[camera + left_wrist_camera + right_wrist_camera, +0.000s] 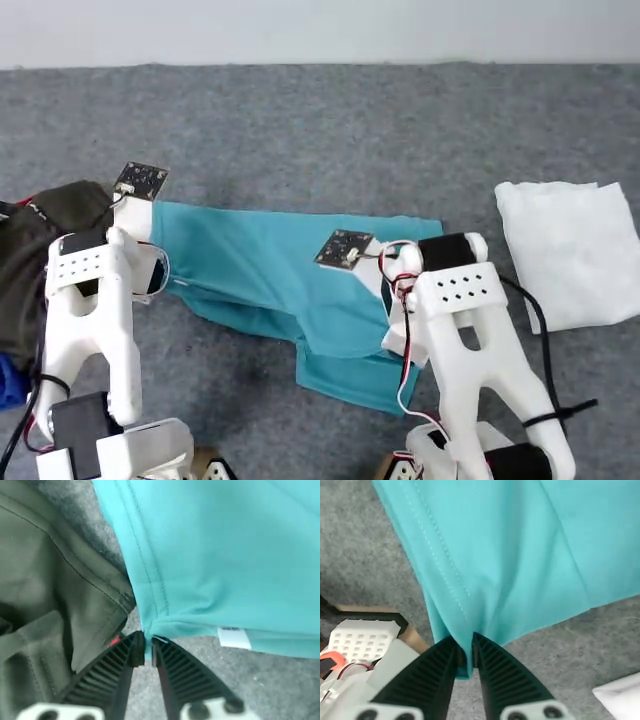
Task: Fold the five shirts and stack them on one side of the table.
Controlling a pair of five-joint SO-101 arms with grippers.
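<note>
While the grey table (320, 120) bears the teal shirt (260, 270) half-folded at its middle, between a dark heap (40, 230) and a folded white shirt (565, 250), I hold its hems clamped in the left gripper (148, 650), beside the heap, and the right gripper (469, 652), ready, I judge, to let them go.
</note>
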